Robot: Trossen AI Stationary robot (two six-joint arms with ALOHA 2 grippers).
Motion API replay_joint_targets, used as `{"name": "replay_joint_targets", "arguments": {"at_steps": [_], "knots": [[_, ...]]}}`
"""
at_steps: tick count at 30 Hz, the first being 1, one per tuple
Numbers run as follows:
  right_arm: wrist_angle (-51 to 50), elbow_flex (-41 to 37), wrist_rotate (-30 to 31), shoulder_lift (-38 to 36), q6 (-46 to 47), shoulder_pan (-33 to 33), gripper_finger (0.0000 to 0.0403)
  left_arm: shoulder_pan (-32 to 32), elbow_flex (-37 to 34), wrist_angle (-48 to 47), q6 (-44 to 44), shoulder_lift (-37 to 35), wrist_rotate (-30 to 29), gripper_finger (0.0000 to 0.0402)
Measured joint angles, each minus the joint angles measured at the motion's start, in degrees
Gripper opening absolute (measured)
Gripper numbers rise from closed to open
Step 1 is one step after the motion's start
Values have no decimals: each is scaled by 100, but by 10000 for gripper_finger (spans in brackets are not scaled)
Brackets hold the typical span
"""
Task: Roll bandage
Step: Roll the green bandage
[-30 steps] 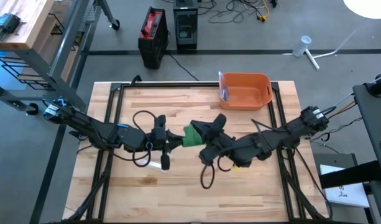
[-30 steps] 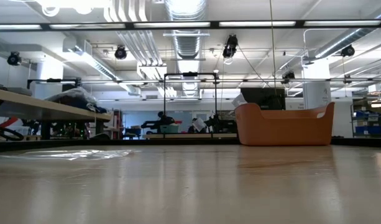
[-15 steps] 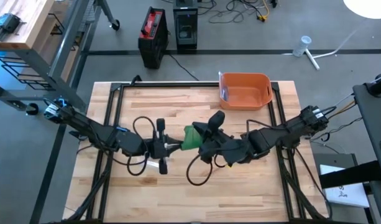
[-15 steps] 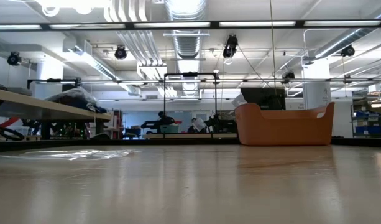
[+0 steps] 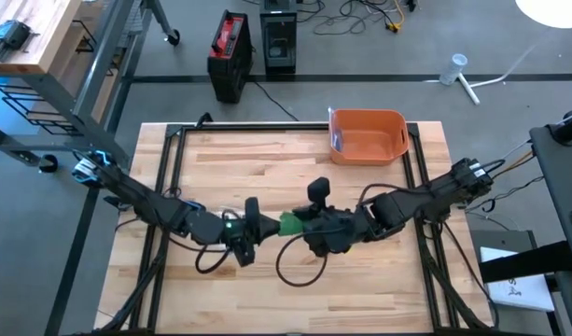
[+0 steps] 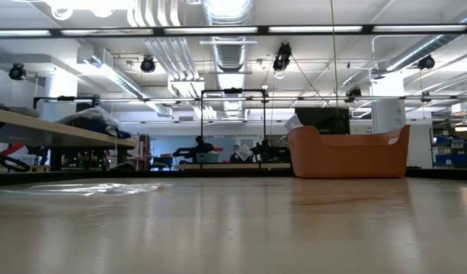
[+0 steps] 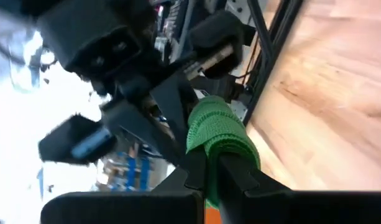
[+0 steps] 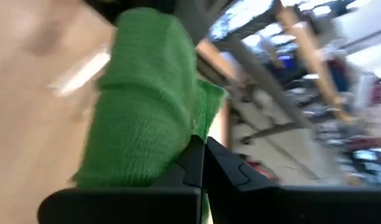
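On the pale wooden slatted table (image 5: 267, 149), with an orange plastic bin (image 5: 367, 135) at upper centre, the left gripper (image 5: 256, 227) and right gripper (image 5: 309, 229) both pinch the green fabric bandage (image 5: 290, 223) mid-frame, which looks mostly rolled, with only final winding seemingly left.
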Motion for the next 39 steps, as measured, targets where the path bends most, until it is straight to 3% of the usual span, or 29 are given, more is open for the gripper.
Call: {"name": "replay_joint_targets", "arguments": {"at_steps": [4, 8, 14, 23, 26, 32, 39], "knots": [[-131, 30, -879, 0, 286, -13, 0, -48, -5, 166, 609, 118, -92, 5], [-213, 30, -1102, 0, 438, -12, 3, -91, -5, 219, 1154, 252, -145, 7], [-302, 30, -1673, 0, 672, -13, 62, -240, -5, 396, 1685, 544, -168, 8], [-11, 26, -1754, 5, 699, -2, 153, -411, -3, 920, 1613, 814, -77, 8], [-23, 26, -1756, -41, 902, -2, 174, -464, -3, 943, 1212, 803, -70, 9], [23, 26, -1739, -282, 1044, 25, 207, -483, -1, 955, 340, 784, -37, 9], [45, 26, -1315, -743, 1162, 163, 229, -485, -1, 980, 197, 784, -35, 5]]}}
